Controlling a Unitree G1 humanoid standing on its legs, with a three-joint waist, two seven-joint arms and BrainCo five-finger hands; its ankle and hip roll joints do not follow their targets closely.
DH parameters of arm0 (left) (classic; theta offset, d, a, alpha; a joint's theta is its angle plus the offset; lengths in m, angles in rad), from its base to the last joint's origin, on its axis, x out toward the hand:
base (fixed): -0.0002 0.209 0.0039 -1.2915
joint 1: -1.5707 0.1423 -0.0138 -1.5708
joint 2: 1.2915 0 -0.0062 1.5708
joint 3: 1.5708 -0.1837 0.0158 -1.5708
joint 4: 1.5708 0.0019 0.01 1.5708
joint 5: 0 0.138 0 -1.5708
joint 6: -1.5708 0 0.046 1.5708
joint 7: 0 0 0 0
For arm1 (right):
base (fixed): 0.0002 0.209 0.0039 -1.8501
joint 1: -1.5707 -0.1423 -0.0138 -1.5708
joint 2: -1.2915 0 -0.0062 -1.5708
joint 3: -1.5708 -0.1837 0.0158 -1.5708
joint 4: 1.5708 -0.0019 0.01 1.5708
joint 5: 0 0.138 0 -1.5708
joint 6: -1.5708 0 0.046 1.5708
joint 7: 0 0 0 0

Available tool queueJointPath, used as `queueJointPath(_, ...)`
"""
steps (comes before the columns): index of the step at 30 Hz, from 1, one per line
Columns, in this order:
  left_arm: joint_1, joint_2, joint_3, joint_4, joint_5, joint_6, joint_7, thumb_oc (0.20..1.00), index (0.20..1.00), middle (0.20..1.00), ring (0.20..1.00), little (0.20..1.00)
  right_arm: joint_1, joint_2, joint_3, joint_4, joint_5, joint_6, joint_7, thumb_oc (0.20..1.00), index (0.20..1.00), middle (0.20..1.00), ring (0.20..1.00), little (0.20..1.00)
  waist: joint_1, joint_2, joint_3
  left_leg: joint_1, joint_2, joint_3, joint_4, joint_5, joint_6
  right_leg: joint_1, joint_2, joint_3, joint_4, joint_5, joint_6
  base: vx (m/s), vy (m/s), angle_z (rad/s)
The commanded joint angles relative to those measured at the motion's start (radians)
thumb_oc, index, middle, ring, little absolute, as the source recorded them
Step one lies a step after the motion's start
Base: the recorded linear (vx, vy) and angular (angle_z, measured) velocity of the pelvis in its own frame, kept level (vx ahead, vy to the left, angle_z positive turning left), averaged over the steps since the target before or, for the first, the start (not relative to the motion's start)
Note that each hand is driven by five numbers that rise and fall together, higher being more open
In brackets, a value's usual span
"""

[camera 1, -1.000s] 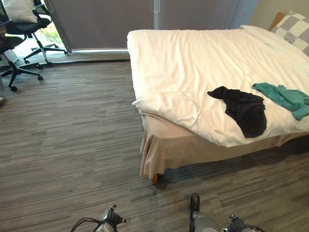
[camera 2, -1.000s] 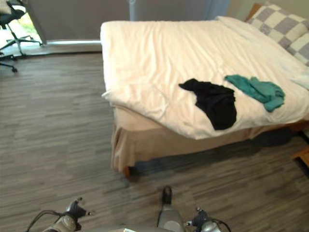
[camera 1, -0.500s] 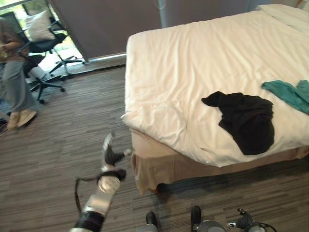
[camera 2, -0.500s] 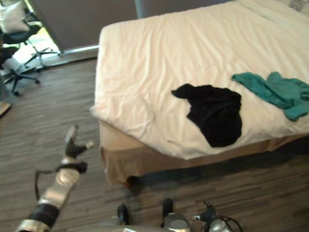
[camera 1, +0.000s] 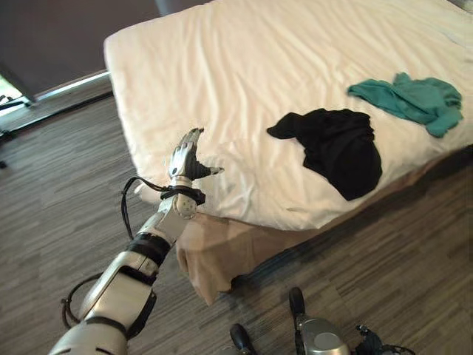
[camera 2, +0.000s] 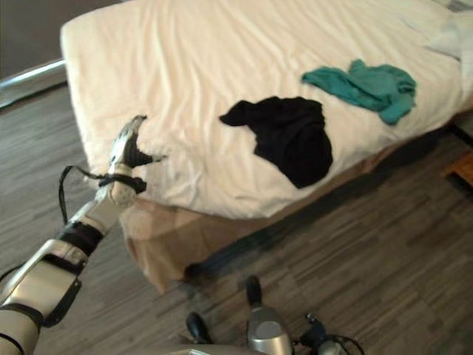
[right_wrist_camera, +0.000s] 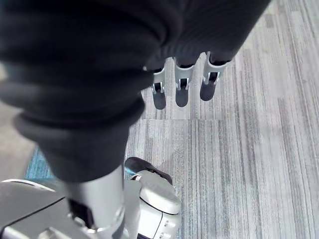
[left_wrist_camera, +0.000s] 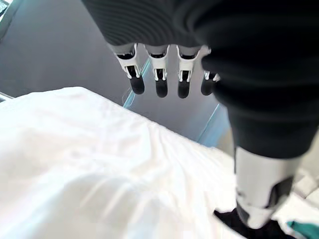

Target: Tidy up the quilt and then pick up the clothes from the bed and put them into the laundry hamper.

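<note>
Cream quilt [camera 1: 244, 81] covers the bed [camera 1: 222, 255], spanning most of the upper frame in the left eye view; lies fairly flat with light wrinkles, its near corner draping over a tan bed skirt at centre-left. Grey wood-grain floor [camera 1: 59, 192] fills the left side and the bottom of the frame.

Black garment [camera 1: 336, 148] lies crumpled on the quilt, centre-right, near the bed's front edge, one end trailing toward that edge. Teal garment [camera 1: 406, 100] lies bunched on the quilt at upper right, near the black one but apart from it. Both clothes are on the bed, neither held.

Left robot hand [camera 1: 185, 159] comes up from lower left on a raised arm and sits at the quilt's near corner, centre-left of the frame. Fingers extended and relaxed, thumb spread out to the side, nothing grasped. From the eye views I can't tell whether it touches the quilt or hovers just above it. Its wrist view shows straight fingers [left_wrist_camera: 158, 82] over white fabric, with the black garment past the thumb.

Right robot hand [right_wrist_camera: 182, 87] shows in its wrist view, fingers straight and released, holding nothing, over floor.
</note>
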Motion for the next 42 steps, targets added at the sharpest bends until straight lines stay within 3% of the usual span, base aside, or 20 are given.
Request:
queueJointPath(1, -0.097, 0.008, 0.020, 0.086, 0.027, 0.010, -0.007, 0.674, 0.674, 0.674, 0.674, 0.674, -0.019, 0.002, 0.048, 0.014, -0.010, -0.004, -0.025, 1.000, 1.000, 1.000, 1.000, 1.000, 0.003, -0.068, 0.016, 0.042, 0.031, -0.040, -0.001, -0.031, -0.059, 0.044, -0.100, -0.004, 0.019, -0.109, 0.148, -0.06, 0.003, -0.27)
queueJointPath(2, -0.106, 0.003, 0.005, 0.116, 0.040, 0.013, -0.012, 0.238, 0.238, 0.238, 0.238, 0.238, -0.026, 0.000, 0.051, 0.015, -0.005, -0.004, -0.026, 1.000, 1.000, 1.000, 1.000, 1.000, 0.002, -0.070, 0.021, 0.035, 0.031, -0.040, -0.001, -0.029, -0.059, 0.034, -0.100, -0.003, 0.023, -0.107, 0.148, -0.04, 0.010, -0.13)
queueJointPath(3, -0.089, -0.023, -0.016, 0.192, 0.070, 0.026, -0.039, 0.200, 0.200, 0.200, 0.200, 0.200, -0.039, 0.002, 0.052, 0.027, 0.000, -0.004, -0.030, 1.000, 1.000, 1.000, 1.000, 1.000, 0.001, -0.073, 0.028, 0.027, 0.033, -0.039, -0.001, -0.027, -0.058, 0.023, -0.102, -0.003, 0.027, -0.107, 0.148, -0.04, 0.010, -0.10)
queueJointPath(9, 0.038, -0.042, 0.012, 0.308, 0.101, 0.041, -0.084, 0.200, 0.200, 0.200, 0.200, 0.200, -0.047, -0.004, 0.036, 0.014, 0.016, -0.009, -0.032, 1.000, 1.000, 1.000, 1.000, 1.000, 0.012, -0.075, 0.031, 0.039, 0.036, -0.036, -0.001, -0.032, -0.057, 0.033, -0.104, -0.003, 0.037, -0.118, 0.143, 0.01, 0.005, 0.02)
queueJointPath(10, 0.076, -0.039, 0.025, 0.311, 0.104, 0.039, -0.092, 0.200, 0.200, 0.200, 0.200, 0.200, -0.051, -0.012, 0.036, -0.020, 0.016, -0.011, -0.029, 1.000, 1.000, 1.000, 1.000, 1.000, 0.015, -0.075, 0.030, 0.043, 0.036, -0.036, -0.001, -0.033, -0.058, 0.039, -0.105, -0.004, 0.038, -0.120, 0.142, 0.04, 0.045, 0.01)
queueJointPath(11, 0.178, -0.020, 0.065, 0.302, 0.110, 0.035, -0.105, 0.200, 0.200, 0.200, 0.200, 0.200, -0.051, -0.052, 0.023, -0.193, 0.015, -0.024, -0.021, 1.000, 1.000, 1.000, 1.000, 1.000, 0.023, -0.075, 0.030, 0.053, 0.035, -0.039, -0.001, -0.036, -0.058, 0.048, -0.107, -0.005, 0.040, -0.124, 0.141, 0.03, 0.038, 0.00)
queueJointPath(12, 0.178, -0.020, 0.065, 0.302, 0.110, 0.035, -0.105, 0.200, 0.200, 0.200, 0.200, 0.200, -0.051, -0.052, 0.023, -0.193, 0.015, -0.024, -0.021, 1.000, 1.000, 1.000, 1.000, 1.000, 0.023, -0.074, 0.030, 0.053, 0.035, -0.039, -0.001, -0.036, -0.058, 0.048, -0.107, -0.005, 0.040, -0.124, 0.141, 0.03, 0.045, -0.06)
queueJointPath(13, 0.232, -0.008, 0.095, 0.290, 0.106, 0.036, -0.108, 0.335, 0.335, 0.335, 0.335, 0.335, -0.036, -0.080, 0.009, -0.308, 0.023, -0.037, -0.008, 1.000, 1.000, 1.000, 1.000, 1.000, 0.028, -0.074, 0.029, 0.060, 0.034, -0.042, -0.001, -0.039, -0.058, 0.057, -0.108, -0.006, 0.041, -0.126, 0.141, 0.02, 0.034, -0.03)
queueJointPath(14, 0.280, -0.001, 0.122, 0.279, 0.103, 0.036, -0.111, 0.592, 0.592, 0.592, 0.592, 0.592, -0.022, -0.105, 0.000, -0.426, 0.027, -0.050, 0.006, 1.000, 1.000, 1.000, 1.000, 1.000, 0.032, -0.074, 0.029, 0.065, 0.033, -0.044, -0.001, -0.041, -0.058, 0.062, -0.109, -0.007, 0.042, -0.128, 0.141, 0.03, 0.044, -0.02)
queueJointPath(15, 0.339, 0.000, 0.153, 0.274, 0.097, 0.037, -0.111, 1.000, 1.000, 1.000, 1.000, 1.000, -0.006, -0.132, -0.010, -0.538, 0.040, -0.066, 0.018, 1.000, 1.000, 1.000, 1.000, 1.000, 0.039, -0.073, 0.024, 0.068, 0.032, -0.047, -0.001, -0.041, -0.058, 0.067, -0.110, -0.008, 0.043, -0.129, 0.140, 0.03, 0.036, 0.06)
queueJointPath(19, 0.552, -0.037, 0.258, 0.307, 0.043, 0.024, -0.119, 1.000, 1.000, 1.000, 1.000, 1.000, -0.036, -0.198, -0.019, -0.810, 0.067, -0.139, 0.049, 1.000, 1.000, 1.000, 1.000, 1.000, 0.075, -0.073, 0.010, 0.092, 0.029, -0.062, -0.001, -0.048, -0.053, 0.098, -0.115, -0.027, 0.050, -0.141, 0.138, 0.05, 0.026, 0.13)
queueJointPath(20, 0.605, -0.058, 0.300, 0.325, -0.012, 0.020, -0.120, 1.000, 1.000, 1.000, 1.000, 1.000, -0.065, -0.208, -0.008, -0.865, 0.070, -0.153, 0.057, 0.652, 0.652, 0.652, 0.652, 0.652, 0.092, -0.073, 0.008, 0.100, 0.028, -0.069, -0.001, -0.052, -0.052, 0.110, -0.118, -0.036, 0.053, -0.146, 0.138, 0.02, -0.005, 0.25)
queueJointPath(21, 0.642, -0.072, 0.335, 0.337, -0.058, 0.018, -0.129, 1.000, 1.000, 1.000, 1.000, 1.000, -0.083, -0.213, -0.002, -0.913, 0.080, -0.158, 0.073, 0.200, 0.200, 0.200, 0.200, 0.200, 0.103, -0.075, 0.001, 0.100, 0.029, -0.075, -0.001, -0.050, -0.051, 0.115, -0.119, -0.041, 0.052, -0.146, 0.136, 0.05, -0.006, 0.20)
queueJointPath(24, 0.763, -0.130, 0.436, 0.385, -0.194, 0.017, -0.153, 1.000, 1.000, 1.000, 1.000, 1.000, -0.260, -0.203, 0.096, -0.980, 0.100, -0.166, 0.111, 0.200, 0.200, 0.200, 0.200, 0.200, 0.176, -0.081, -0.010, 0.101, 0.032, -0.112, -0.001, -0.049, -0.050, 0.143, -0.124, -0.079, 0.052, -0.156, 0.131, 0.04, -0.015, 0.23)
queueJointPath(26, 0.784, -0.144, 0.441, 0.392, -0.215, 0.020, -0.156, 1.000, 1.000, 1.000, 1.000, 1.000, -0.339, -0.186, 0.133, -0.963, 0.087, -0.160, 0.105, 0.200, 0.200, 0.200, 0.200, 0.200, 0.198, -0.081, -0.009, 0.096, 0.032, -0.124, -0.001, -0.048, -0.049, 0.146, -0.125, -0.089, 0.052, -0.157, 0.130, -0.01, -0.029, 0.33)
queueJointPath(28, 0.809, -0.171, 0.423, 0.414, -0.237, 0.018, -0.155, 1.000, 1.000, 1.000, 1.000, 1.000, -0.567, -0.105, 0.214, -0.903, 0.084, -0.138, 0.085, 0.200, 0.200, 0.200, 0.200, 0.200, 0.249, -0.083, 0.007, 0.064, 0.033, -0.159, -0.001, -0.035, -0.048, 0.136, -0.126, -0.115, 0.051, -0.155, 0.126, -0.09, -0.044, 0.65)
queueJointPath(33, 0.772, -0.172, 0.321, 0.398, -0.246, 0.006, -0.153, 1.000, 1.000, 1.000, 1.000, 1.000, -0.972, -0.008, 0.290, -0.658, 0.105, -0.103, 0.041, 0.200, 0.200, 0.200, 0.200, 0.200, 0.352, -0.067, 0.075, -0.065, 0.036, -0.239, -0.001, 0.014, -0.059, 0.062, -0.136, -0.172, 0.055, -0.137, 0.120, -0.16, -0.037, 0.75)
queueJointPath(38, 0.719, -0.172, 0.251, 0.361, -0.259, -0.009, -0.153, 1.000, 1.000, 1.000, 1.000, 1.000, -1.074, 0.082, 0.305, -0.501, 0.131, -0.092, 0.028, 0.200, 0.200, 0.200, 0.200, 0.200, 0.382, -0.060, 0.105, -0.130, 0.042, -0.276, -0.001, 0.032, -0.068, 0.025, -0.134, -0.210, 0.048, -0.127, 0.120, -0.09, -0.006, 0.39)
queueJointPath(39, 0.653, -0.198, 0.157, 0.314, -0.255, -0.021, -0.152, 1.000, 1.000, 1.000, 1.000, 1.000, -1.074, 0.178, 0.322, -0.331, 0.132, -0.074, 0.017, 0.200, 0.200, 0.200, 0.200, 0.200, 0.403, -0.053, 0.134, -0.175, 0.049, -0.300, -0.001, 0.046, -0.078, 0.003, -0.132, -0.237, 0.043, -0.122, 0.122, -0.10, -0.022, 0.18)
queueJointPath(42, 0.592, -0.232, 0.084, 0.283, -0.250, -0.020, -0.152, 1.000, 1.000, 1.000, 1.000, 1.000, -0.989, 0.257, 0.379, -0.247, 0.094, -0.057, 0.039, 0.200, 0.200, 0.200, 0.200, 0.200, 0.411, -0.044, 0.149, -0.205, 0.052, -0.320, -0.001, 0.053, -0.082, -0.005, -0.136, -0.261, 0.042, -0.122, 0.122, -0.07, -0.007, 0.28)
